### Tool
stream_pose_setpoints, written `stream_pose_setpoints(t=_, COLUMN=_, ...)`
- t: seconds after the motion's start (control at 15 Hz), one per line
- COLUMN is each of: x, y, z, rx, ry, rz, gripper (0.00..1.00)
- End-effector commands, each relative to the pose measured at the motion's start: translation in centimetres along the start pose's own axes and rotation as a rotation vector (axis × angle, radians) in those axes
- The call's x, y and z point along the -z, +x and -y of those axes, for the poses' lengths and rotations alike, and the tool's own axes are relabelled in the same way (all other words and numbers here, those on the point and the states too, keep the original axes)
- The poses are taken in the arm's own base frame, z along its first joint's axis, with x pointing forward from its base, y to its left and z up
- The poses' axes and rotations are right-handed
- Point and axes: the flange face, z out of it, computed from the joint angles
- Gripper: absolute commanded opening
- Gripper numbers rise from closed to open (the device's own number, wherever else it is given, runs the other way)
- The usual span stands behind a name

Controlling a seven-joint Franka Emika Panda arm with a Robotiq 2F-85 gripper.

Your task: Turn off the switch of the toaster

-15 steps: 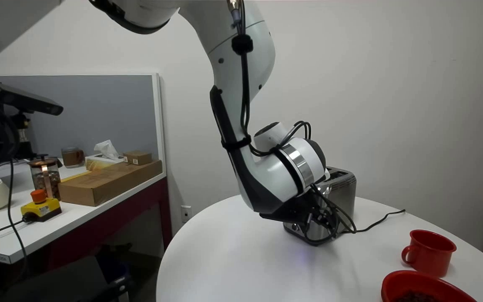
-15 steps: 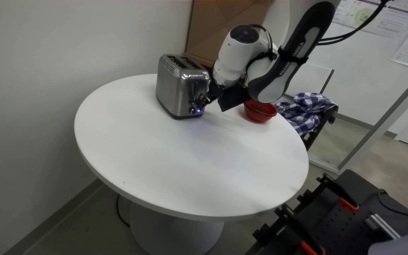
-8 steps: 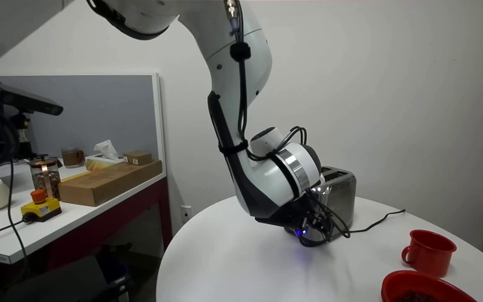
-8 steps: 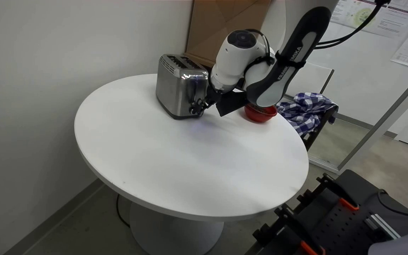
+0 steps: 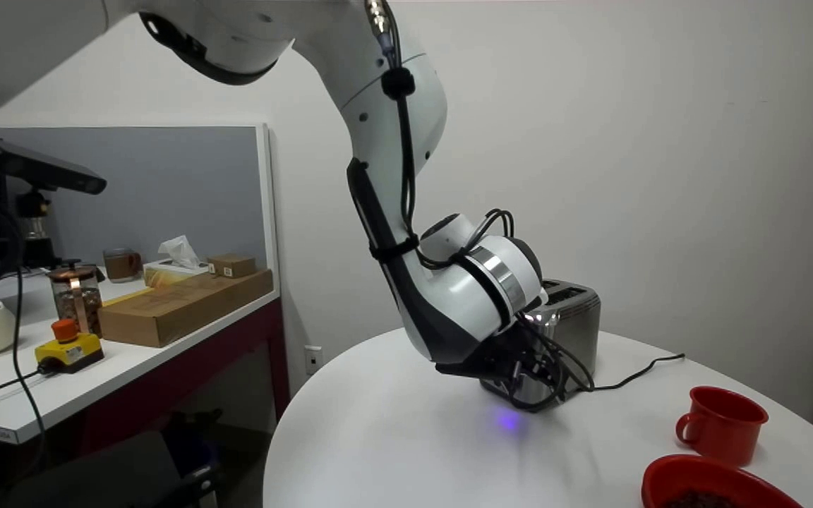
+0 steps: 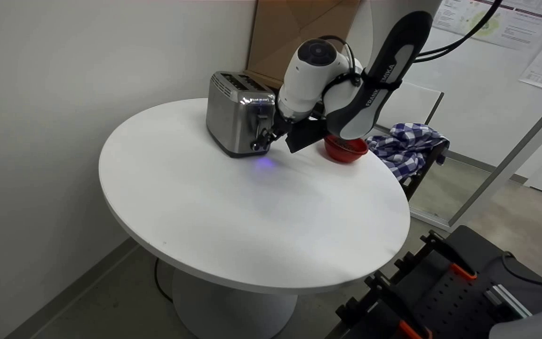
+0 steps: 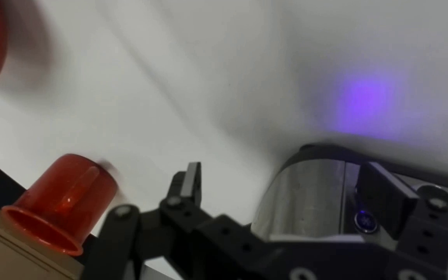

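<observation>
The silver toaster (image 5: pixel 576 339) stands on the white table (image 6: pixel 195 212); it also shows in an exterior view (image 6: pixel 233 117) and the wrist view (image 7: pixel 305 198). My gripper (image 7: pixel 288 190) is open, its fingers wide apart with nothing held. One finger is over the toaster's front panel, close to a small round button (image 7: pixel 366 221) with a dark blue symbol; contact cannot be told. The other finger is beside the toaster's corner. A dark knob (image 6: pixel 255 146) is low on the front. What looks like the lever (image 6: pixel 262 117) is higher up. The gripper partly hides the panel.
A violet light spot (image 7: pixel 366 97) glows on the table in front of the toaster. A red mug (image 5: pixel 724 423) and a red bowl (image 6: pixel 344 148) stand on the table. The toaster's black cord (image 5: pixel 643 374) lies behind it, near the wall.
The arm has lowered a little. The toaster has shifted very slightly. A blue light on the toaster's front showed earlier; now a brighter violet spot shows on the table and what looks like the lever appears.
</observation>
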Motion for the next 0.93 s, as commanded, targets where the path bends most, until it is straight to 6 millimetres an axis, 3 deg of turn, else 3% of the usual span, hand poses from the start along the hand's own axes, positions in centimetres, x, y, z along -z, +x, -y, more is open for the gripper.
stream_pose_setpoints(t=0.0, x=-0.7, y=0.5, z=1.4, rx=0.018, ry=-0.011, rz=-0.035, gripper=1.00)
stream_pose_setpoints(t=0.47, x=2.0, y=-5.1, z=3.6, rx=0.215, ry=0.155, rz=0.156, gripper=1.00)
stream_pose_setpoints(t=0.67, x=3.7, y=-5.0, z=3.2, rx=0.263, ry=0.206, rz=0.212, gripper=1.00)
stream_pose_setpoints(t=0.87, x=5.7, y=-2.8, z=2.0, rx=0.258, ry=0.231, rz=0.253, gripper=1.00)
